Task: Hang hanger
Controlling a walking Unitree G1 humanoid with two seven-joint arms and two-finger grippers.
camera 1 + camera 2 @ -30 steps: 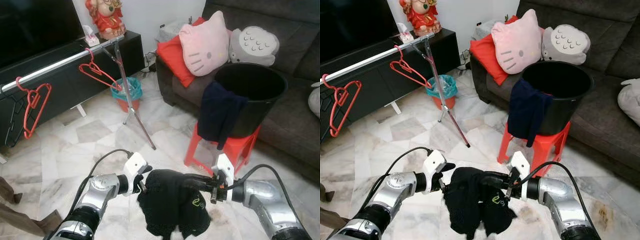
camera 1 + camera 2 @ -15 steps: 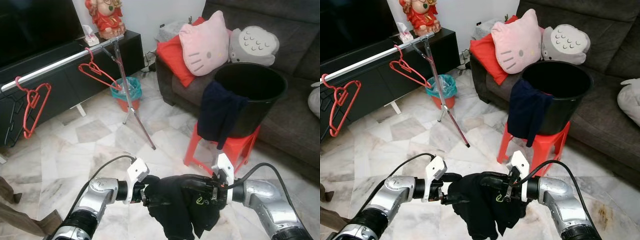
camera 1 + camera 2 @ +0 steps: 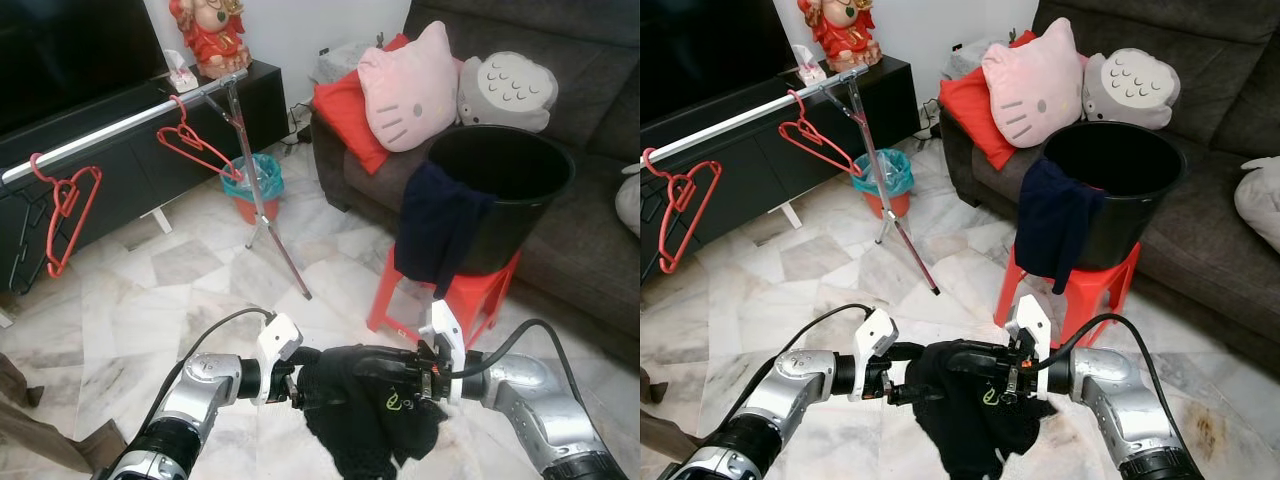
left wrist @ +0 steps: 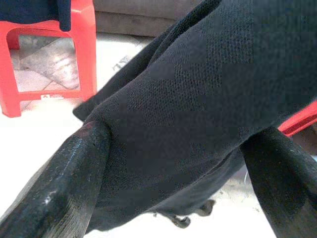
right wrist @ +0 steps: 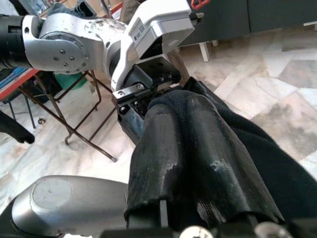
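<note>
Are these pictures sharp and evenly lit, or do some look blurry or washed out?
Eye views: sharp, evenly lit room, black garment a dark mass with little detail. Left wrist view: knit crisp, the finger close up soft, floor behind blown out white. Right wrist view: fingers sharp, background slightly soft.

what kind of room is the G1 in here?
Most likely a home living room: a dark sofa with plush cushions, a black TV cabinet along the wall, marble-look floor tiles, and a clothes rail holding red hangers.

Both tools moved closer together, bunching the black garment (image 3: 372,410) between them
</note>
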